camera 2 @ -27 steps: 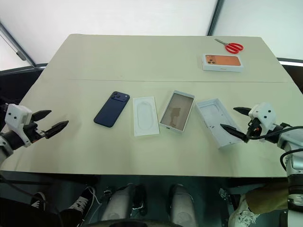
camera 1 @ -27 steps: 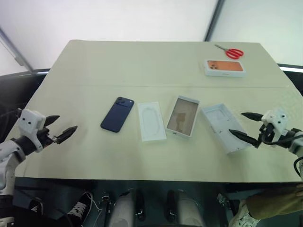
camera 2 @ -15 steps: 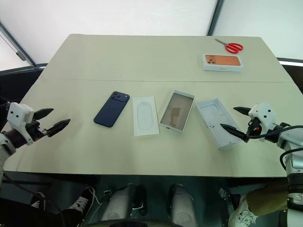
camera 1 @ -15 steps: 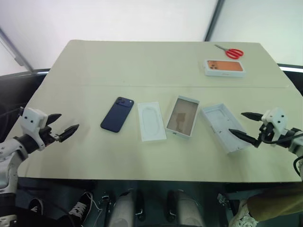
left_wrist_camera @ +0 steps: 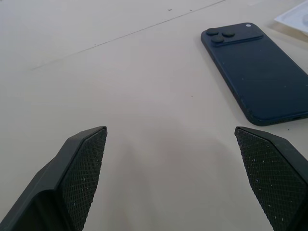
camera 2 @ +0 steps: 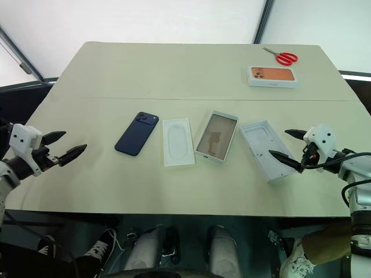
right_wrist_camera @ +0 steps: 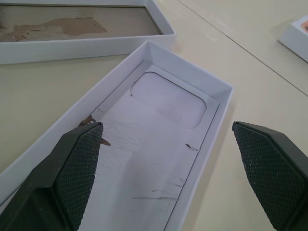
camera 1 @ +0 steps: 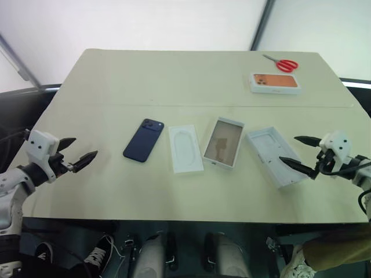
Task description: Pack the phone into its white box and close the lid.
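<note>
The dark blue phone (camera 1: 144, 140) lies flat, camera side up, left of centre on the table; it also appears in the left wrist view (left_wrist_camera: 255, 81). The white box (camera 1: 223, 142), a shallow tray with a brownish floor, sits right of centre. Right of it lies the lid (camera 1: 276, 156), hollow side up, close before the right fingers (right_wrist_camera: 159, 159). My left gripper (camera 1: 76, 154) hovers open over the table's left edge, well short of the phone. My right gripper (camera 1: 300, 152) stands open at the lid's right end, holding nothing.
A thin white insert (camera 1: 185, 148) with an oval recess lies between phone and tray. At the far right stand a white box with an orange phone picture (camera 1: 275, 83) and red scissors (camera 1: 283, 63). The table's front edge (camera 1: 185, 220) runs close below both grippers.
The left gripper has edged slightly right towards the phone. The right gripper and everything on the table have stayed put.
</note>
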Controlling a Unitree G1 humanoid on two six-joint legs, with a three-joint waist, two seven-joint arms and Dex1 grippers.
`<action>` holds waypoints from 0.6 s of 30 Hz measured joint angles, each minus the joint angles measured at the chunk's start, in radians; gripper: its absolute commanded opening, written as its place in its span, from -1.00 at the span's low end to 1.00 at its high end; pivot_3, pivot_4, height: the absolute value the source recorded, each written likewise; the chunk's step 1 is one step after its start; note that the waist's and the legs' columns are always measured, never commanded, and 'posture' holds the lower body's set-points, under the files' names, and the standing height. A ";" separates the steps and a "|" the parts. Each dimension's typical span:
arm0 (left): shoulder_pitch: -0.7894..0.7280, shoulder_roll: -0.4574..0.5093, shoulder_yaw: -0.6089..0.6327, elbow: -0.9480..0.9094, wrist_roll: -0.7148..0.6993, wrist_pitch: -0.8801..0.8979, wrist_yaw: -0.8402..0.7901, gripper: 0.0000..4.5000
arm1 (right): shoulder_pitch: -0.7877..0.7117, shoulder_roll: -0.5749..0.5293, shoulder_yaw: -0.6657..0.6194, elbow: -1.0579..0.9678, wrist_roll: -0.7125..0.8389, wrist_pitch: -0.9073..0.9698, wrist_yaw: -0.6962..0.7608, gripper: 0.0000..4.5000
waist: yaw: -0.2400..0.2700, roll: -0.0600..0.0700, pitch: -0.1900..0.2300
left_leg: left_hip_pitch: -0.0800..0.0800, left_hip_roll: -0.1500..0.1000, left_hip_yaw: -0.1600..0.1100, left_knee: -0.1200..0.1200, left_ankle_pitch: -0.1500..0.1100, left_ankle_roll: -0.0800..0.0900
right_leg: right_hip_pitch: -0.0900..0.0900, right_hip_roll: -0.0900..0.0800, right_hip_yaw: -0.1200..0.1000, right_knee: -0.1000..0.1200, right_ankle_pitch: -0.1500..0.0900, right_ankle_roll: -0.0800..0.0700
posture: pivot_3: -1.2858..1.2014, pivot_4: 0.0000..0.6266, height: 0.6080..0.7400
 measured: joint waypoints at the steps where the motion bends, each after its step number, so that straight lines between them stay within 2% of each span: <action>1: 0.000 0.000 0.000 0.000 0.000 0.000 0.000 0.99 | 0.000 0.000 0.000 0.000 0.000 -0.001 0.000 1.00 | 0.000 0.000 0.000 | 0.000 0.000 0.000 0.000 0.000 0.000 | 0.000 0.000 0.000 0.000 0.000 0.000 | 0.03 -0.52 0.96; 12: -0.005 -0.009 -0.002 -0.005 -0.005 0.023 0.026 0.99 | -0.017 0.000 0.015 0.002 -0.001 -0.004 0.010 1.00 | -0.001 0.000 0.000 | 0.000 0.000 0.000 0.000 0.000 0.000 | 0.000 0.000 0.000 0.000 0.000 0.000 | 0.03 -0.52 0.96; 18: -0.004 -0.025 -0.027 -0.151 -0.068 0.220 0.078 0.99 | -0.043 -0.009 0.043 -0.073 0.019 0.046 0.075 1.00 | 0.002 0.000 0.000 | 0.000 0.000 0.000 0.000 0.000 0.000 | 0.003 0.000 0.000 0.000 0.000 0.001 | 0.03 -0.52 0.96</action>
